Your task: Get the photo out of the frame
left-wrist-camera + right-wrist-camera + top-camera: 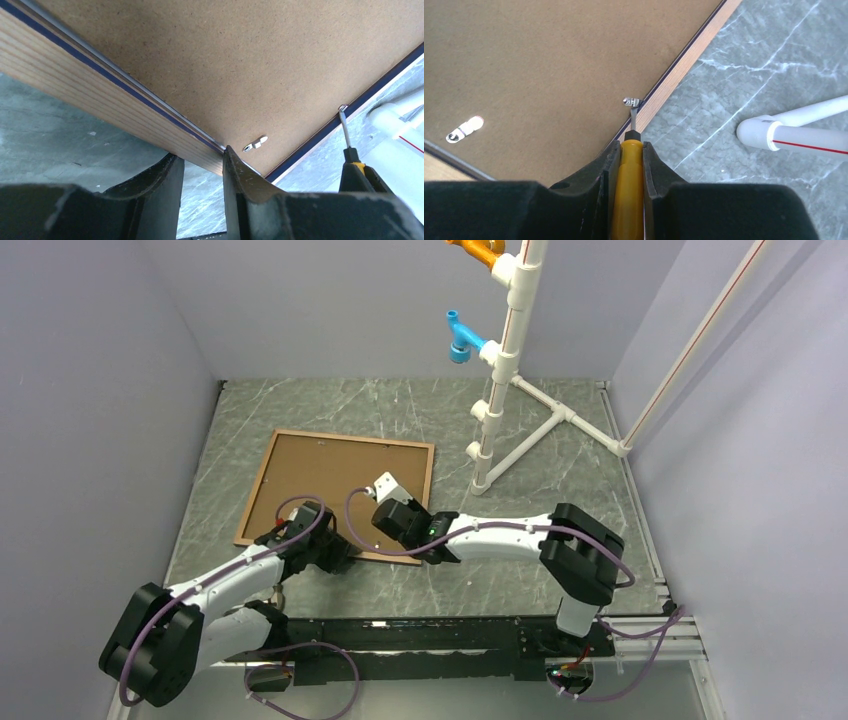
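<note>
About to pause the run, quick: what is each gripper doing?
The left gripper is closed on the frame edge.
The right gripper is closed on the screwdriver.

Pale lavender-grey walls point(90, 390) close in at 9, 12 and 3 o'clock. The surface point(400, 405) is grey-green with marbled veins, evenly lit. At 1 o'clock a white pipe stand point(500, 380) rises, carrying a blue fitting point(462, 340) and an orange fitting point(478, 250).

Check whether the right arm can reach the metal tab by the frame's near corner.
Probably yes: the tab lies bare on the backing board, close beside the right gripper holding the screwdriver; the left gripper at that corner may crowd it.
</note>
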